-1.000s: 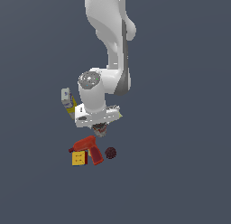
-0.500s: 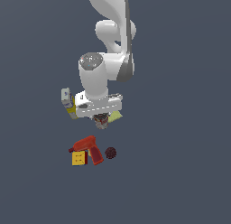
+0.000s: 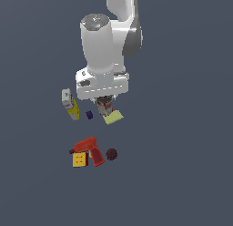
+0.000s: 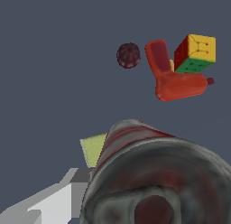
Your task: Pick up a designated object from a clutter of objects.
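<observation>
One tin can [image 3: 105,106] sits pinched in the end effector [image 3: 105,107], held clear above the worktop [image 3: 182,152], just over the pale yellow flat block [image 3: 113,117]. Carton [image 3: 69,103] and purple piece [image 3: 89,115] lie beside it; red toy drill [image 3: 88,150], cube [image 3: 79,160] and dark ball [image 3: 111,153] are well apart.

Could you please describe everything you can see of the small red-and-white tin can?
The small cylindrical tin can with red-and-white label sits directly beneath the white end effector, partly hidden by it in the exterior view. The wrist view shows it close up: pale metal rim, dark brownish top, red-streaked side. A grey finger lies alongside it. The pale yellow flat block is just beside it; whether they touch is unclear.
</observation>
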You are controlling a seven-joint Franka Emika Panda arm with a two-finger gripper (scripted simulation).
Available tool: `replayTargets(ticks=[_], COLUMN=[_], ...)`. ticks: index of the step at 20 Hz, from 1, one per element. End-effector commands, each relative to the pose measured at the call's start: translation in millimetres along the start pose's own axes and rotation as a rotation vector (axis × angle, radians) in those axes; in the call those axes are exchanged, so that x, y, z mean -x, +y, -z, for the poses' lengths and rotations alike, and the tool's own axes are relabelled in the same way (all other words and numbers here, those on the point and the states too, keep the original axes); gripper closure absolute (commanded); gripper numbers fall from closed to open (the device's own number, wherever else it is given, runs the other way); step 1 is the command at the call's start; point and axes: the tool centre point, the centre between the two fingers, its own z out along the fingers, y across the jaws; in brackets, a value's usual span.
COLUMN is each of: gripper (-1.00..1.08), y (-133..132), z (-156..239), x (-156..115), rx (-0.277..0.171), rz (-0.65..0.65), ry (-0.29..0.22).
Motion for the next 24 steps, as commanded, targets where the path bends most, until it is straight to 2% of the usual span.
replayTargets(ticks=[1,14,24], gripper=[1.08,1.08,1.08], y=[-6.7,-41.2,-55.8], z=[25.9,147.7,201.4], x=[6.5,38.4,49.9], rx=[0.002,0.002,0.001], rz=[0.000,0.000,0.001], ry=[0.003,0.003,0.003])
